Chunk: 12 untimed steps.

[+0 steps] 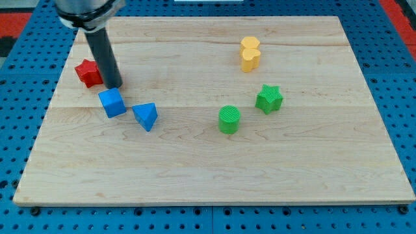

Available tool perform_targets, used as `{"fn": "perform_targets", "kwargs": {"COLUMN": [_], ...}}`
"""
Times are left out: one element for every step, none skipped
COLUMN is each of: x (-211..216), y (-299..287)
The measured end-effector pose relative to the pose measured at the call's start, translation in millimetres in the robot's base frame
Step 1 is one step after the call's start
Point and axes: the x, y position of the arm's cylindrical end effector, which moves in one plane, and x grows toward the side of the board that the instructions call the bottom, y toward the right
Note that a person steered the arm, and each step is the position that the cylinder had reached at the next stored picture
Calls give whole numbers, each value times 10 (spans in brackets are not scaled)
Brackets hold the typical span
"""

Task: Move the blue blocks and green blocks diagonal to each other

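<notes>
seven blocks on the board, rod beside the blue cube

the wooden board (195,175) lies on a blue pegboard surface (19,117), and its nearest strip, along the view's bottom, carries only bare wood grain.

going up from there, the first blocks are four in a loose row across the middle. there are two blue ones at the view's left: a blue triangular block (146,116), and just up and left of it a blue cube (112,103); the two sit close together but apart. there are two green ones right of centre: a green cylinder (229,120), and up and right of it a green star-shaped block (268,99), near each other, not touching. the blue pair and the green pair stand well apart, at roughly the same height in the view.

farther back, at the left, is one red block (86,72), its shape partly hidden by the rod. my tip (113,86) rests on the board just above the blue cube and against the red block's right side. the rod is a plain dark shaft; it has nothing that opens or closes and holds nothing.

farthest away, toward the view's top right, two yellow pieces (250,54) stand touching, one behind the other.
</notes>
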Motion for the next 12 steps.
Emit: {"fn": "perform_targets", "kwargs": {"x": [210, 559, 681, 692, 440, 440, 440, 615, 965, 1012, 1012, 932], "y": [-90, 39, 213, 337, 506, 901, 1235, 1390, 1390, 1752, 2180, 2401]}}
